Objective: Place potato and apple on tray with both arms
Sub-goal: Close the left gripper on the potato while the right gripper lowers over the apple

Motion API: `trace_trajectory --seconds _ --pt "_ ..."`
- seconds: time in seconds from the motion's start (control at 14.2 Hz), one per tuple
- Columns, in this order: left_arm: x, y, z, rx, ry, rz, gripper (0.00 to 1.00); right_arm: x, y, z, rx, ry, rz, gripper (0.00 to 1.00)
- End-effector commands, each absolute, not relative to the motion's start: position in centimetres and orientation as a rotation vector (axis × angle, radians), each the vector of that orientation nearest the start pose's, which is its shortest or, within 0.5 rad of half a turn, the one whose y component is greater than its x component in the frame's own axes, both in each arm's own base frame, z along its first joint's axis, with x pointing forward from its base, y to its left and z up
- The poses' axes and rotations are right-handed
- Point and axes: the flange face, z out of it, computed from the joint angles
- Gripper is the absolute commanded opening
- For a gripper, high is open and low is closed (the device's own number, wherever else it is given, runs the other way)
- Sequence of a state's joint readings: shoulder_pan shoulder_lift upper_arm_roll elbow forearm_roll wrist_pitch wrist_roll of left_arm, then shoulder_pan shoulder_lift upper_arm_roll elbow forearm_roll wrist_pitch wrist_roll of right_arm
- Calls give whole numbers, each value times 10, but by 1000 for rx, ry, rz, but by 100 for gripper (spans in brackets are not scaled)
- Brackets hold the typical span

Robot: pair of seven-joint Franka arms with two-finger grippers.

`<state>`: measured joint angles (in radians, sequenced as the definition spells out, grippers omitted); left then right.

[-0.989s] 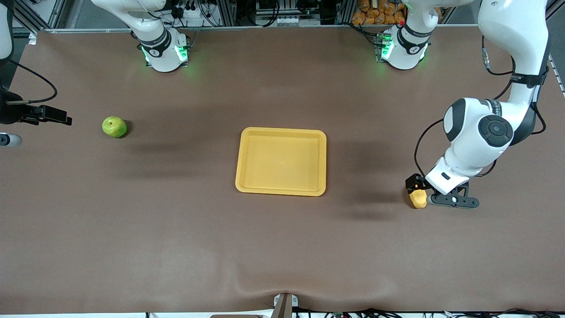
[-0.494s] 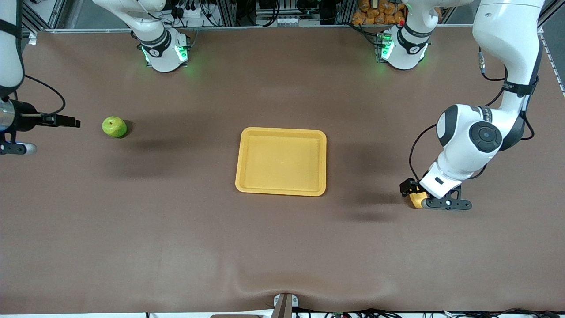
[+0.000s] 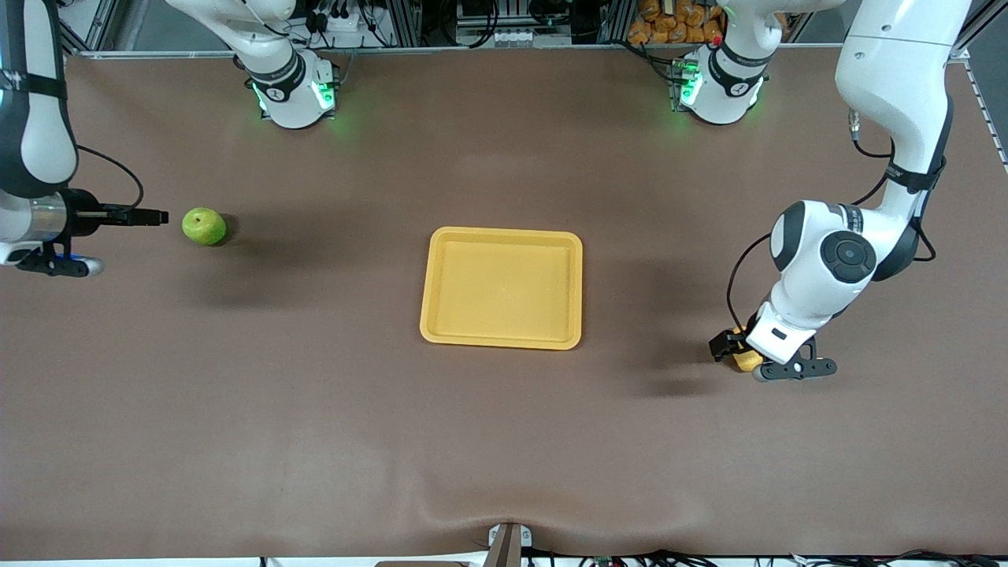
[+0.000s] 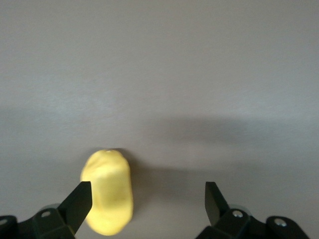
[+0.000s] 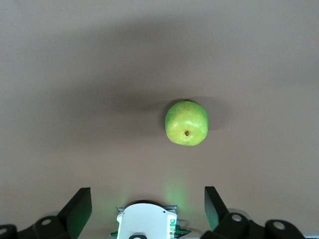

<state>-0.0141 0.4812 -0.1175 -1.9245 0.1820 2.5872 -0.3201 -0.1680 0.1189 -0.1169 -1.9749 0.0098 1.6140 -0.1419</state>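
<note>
While both fruits sit on the bare table, we see the tray [image 3: 502,287] empty in the middle, so nothing is placed yet. Our left gripper [image 4: 147,201] hangs low over the potato [image 4: 108,191], jaws spread wide; the potato lies off-centre, right beside one finger [image 4: 79,199] and not clamped, toward the left arm's end of the table and a little nearer the front camera than the tray. We judge it needs centring before closing, or the lump could roll out. Our right gripper [image 5: 148,204] is also spread open, up over the table short of the apple [image 5: 186,122], which rests stem end up toward the right arm's end, well apart from the tray.
</note>
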Motion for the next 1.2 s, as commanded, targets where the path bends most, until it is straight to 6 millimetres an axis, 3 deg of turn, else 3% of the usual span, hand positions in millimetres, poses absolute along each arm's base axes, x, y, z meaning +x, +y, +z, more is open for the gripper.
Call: trace_trajectory --seconds 0.0,0.35,0.57,0.71,1.13 --pt "636 -72 247 -3072 -89 -309 100 493 -158 366 -2954 272 696 100" --pt "637 -50 226 -3037 -70 -308 100 481 -178 330 -2998 322 563 100" --pt "636 -50 216 -3042 -130 -290 100 472 -184 310 -3021 341 499 100" --pt "637 -53 211 -3046 -231 -295 100 465 -182 292 -3039 340 446 100" --pt "630 -51 194 -3048 -248 -251 100 445 -175 259 -3057 338 396 100"
